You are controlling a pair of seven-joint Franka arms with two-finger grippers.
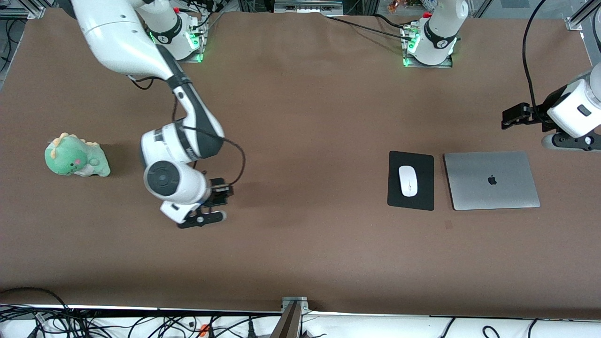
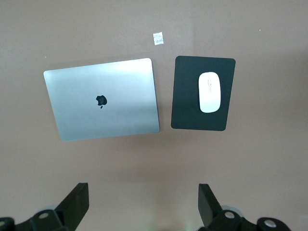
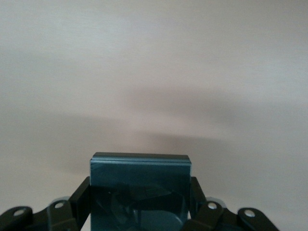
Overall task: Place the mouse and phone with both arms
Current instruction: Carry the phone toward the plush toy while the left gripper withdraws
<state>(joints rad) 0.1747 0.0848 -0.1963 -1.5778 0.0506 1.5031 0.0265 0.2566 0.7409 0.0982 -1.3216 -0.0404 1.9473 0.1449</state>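
Observation:
The white mouse (image 1: 408, 180) (image 2: 209, 91) lies on a black mouse pad (image 1: 419, 199) (image 2: 186, 108) toward the left arm's end of the table. My right gripper (image 1: 219, 191) (image 3: 140, 192) hangs over bare brown table toward the right arm's end, shut on the dark phone (image 1: 224, 190) (image 3: 139, 171). One finger presses each side of the phone. My left gripper (image 1: 509, 117) (image 2: 143, 202) is open with nothing between its fingers. It hovers over bare table close to the laptop.
A closed silver laptop (image 1: 490, 180) (image 2: 103, 98) lies beside the mouse pad. A green dinosaur plush (image 1: 75, 157) sits at the right arm's end of the table. A small white scrap (image 2: 158, 39) lies near the laptop.

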